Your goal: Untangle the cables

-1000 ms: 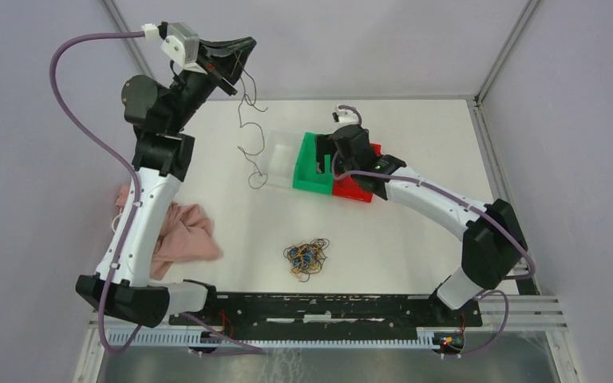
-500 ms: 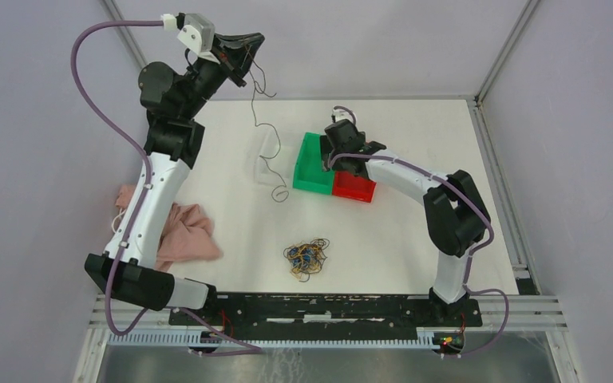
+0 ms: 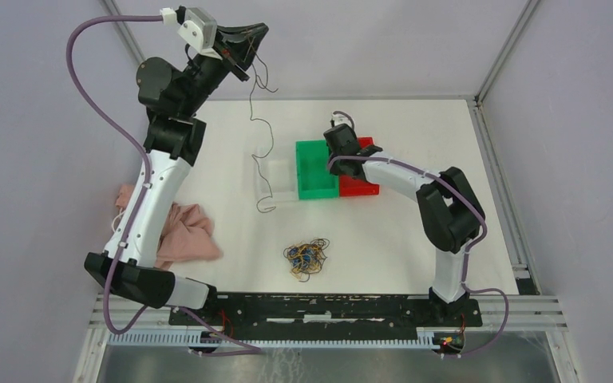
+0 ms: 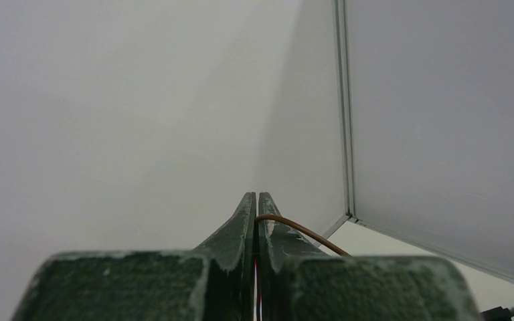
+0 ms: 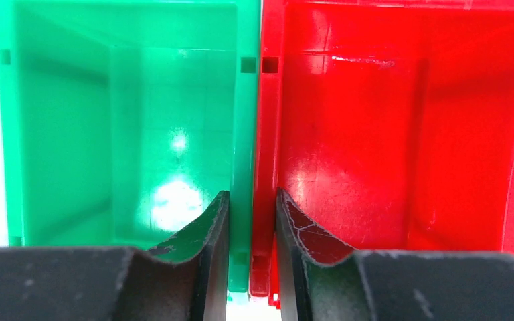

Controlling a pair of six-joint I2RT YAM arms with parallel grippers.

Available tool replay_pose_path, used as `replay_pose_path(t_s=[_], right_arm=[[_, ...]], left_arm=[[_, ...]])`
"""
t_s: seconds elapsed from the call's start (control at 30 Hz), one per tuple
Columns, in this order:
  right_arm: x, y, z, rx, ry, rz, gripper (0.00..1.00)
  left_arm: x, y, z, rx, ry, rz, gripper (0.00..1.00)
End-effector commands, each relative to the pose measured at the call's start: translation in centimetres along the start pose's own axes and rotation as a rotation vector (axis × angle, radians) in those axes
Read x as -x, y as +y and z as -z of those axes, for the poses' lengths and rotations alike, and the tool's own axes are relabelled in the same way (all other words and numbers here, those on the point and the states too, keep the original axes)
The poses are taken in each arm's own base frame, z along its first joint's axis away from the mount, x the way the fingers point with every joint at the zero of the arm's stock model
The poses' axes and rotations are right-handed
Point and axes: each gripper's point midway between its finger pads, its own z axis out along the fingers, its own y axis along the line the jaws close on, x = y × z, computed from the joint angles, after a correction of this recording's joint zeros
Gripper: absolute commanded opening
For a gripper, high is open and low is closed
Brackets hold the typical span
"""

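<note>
My left gripper [image 3: 251, 36] [image 4: 257, 195] is raised high at the back left, shut on a thin brown cable [image 4: 294, 227]. This cable [image 3: 254, 112] hangs down in curls, and its lower end reaches the table beside the clear bin. The other cables [image 3: 306, 257] lie in a small brown, yellow and blue tangle on the table near the front. My right gripper [image 3: 338, 156] [image 5: 252, 194] is low over the bins. One finger is in the green bin [image 5: 107, 134] and the other in the red bin [image 5: 408, 134], closed on their adjoining walls.
The green bin [image 3: 313, 171] and the red bin [image 3: 361, 187] sit side by side mid-table. A clear bin [image 3: 275, 177] stands against the green one's left side. A pink cloth [image 3: 179, 235] lies at the left, by the left arm.
My right gripper closed from wide open onto the bins' shared walls, and the bins turned square. My left gripper barely moved, still holding the hanging cable.
</note>
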Motion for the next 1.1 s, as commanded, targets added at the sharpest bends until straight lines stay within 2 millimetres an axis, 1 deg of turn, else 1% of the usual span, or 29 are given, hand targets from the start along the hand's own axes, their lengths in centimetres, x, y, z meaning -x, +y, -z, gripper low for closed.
replay_pose_path(t_s=[0.0, 0.13, 0.33, 0.4, 0.5, 0.6, 0.63, 0.7, 0.8, 0.93, 1.07], right_arm=[[-0.2, 0.6, 1.3, 0.050, -0.003, -0.025, 0.21], [-0.7, 0.6, 1.7, 0.049, 0.005, -0.054, 0.17], [-2.3, 1.2, 2.0, 0.013, 0.015, -0.049, 0.12], [-2.8, 1.3, 2.1, -0.006, 0.013, -0.053, 0.09], [-3.3, 1.2, 2.4, -0.027, 0.007, -0.068, 0.08], [-3.5, 0.9, 2.8, -0.041, -0.003, -0.092, 0.08], [-3.4, 0.8, 2.9, -0.045, -0.006, -0.100, 0.08], [-3.5, 0.8, 3.2, -0.046, -0.010, -0.113, 0.08], [-3.4, 0.8, 3.6, -0.041, -0.021, -0.125, 0.08], [-3.8, 0.4, 3.6, -0.057, -0.019, -0.127, 0.08], [-4.2, 0.2, 3.5, -0.065, -0.014, -0.134, 0.08]], left_arm=[[2.9, 0.3, -0.7, 0.016, -0.070, -0.061, 0.07], [4.0, -0.2, -1.2, 0.005, -0.091, -0.057, 0.07], [6.1, -1.0, -1.8, -0.005, -0.132, -0.057, 0.07], [6.4, -1.1, -1.8, -0.004, -0.138, -0.063, 0.07], [5.6, -0.9, -1.8, 0.003, -0.122, -0.080, 0.07], [4.3, -0.8, -1.5, 0.007, -0.095, -0.100, 0.07], [3.4, -0.8, -1.5, 0.006, -0.079, -0.109, 0.07], [2.4, -0.8, -1.2, 0.004, -0.058, -0.120, 0.07], [1.4, -0.9, -0.9, -0.001, -0.037, -0.135, 0.07], [1.1, -0.9, -0.7, 0.002, -0.030, -0.150, 0.07], [1.9, -0.9, -0.4, 0.008, -0.046, -0.180, 0.07]])
